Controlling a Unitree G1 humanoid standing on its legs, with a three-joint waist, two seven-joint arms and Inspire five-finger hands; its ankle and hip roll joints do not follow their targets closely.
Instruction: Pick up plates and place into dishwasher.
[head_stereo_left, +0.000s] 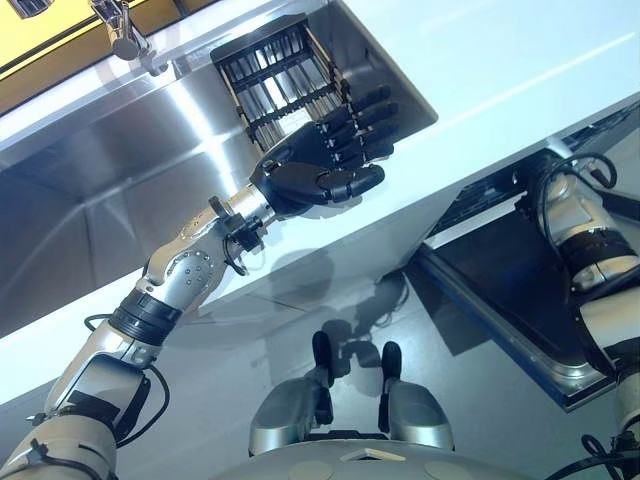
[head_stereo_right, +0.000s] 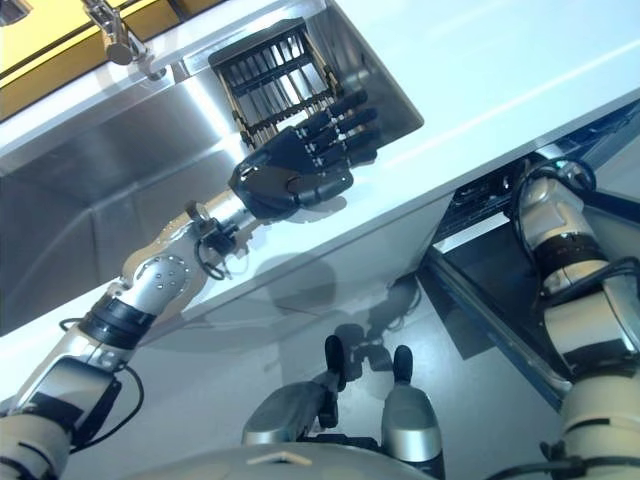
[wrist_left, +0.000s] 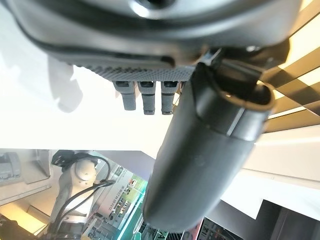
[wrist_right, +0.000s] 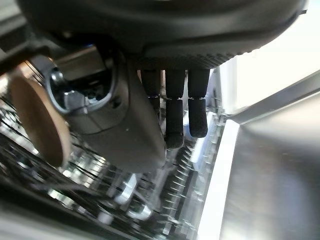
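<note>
Seemingly racked already, a brown plate (wrist_right: 37, 117) stands on edge in the dishwasher (wrist_right: 150, 205) beside the slack-fingered, empty right hand (wrist_right: 200, 35), while the left hand (head_stereo_left: 330, 160) hovers flat over the counter (head_stereo_left: 500, 80); stiff, slick and breakable, it is best pinched by its rim.

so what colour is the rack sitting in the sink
Black, with dark upright tines; the rack shows best in the left eye view.

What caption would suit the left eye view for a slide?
Left dark robot hand, open, hovers over the white countertop beside the black dish rack in the steel sink.
</note>
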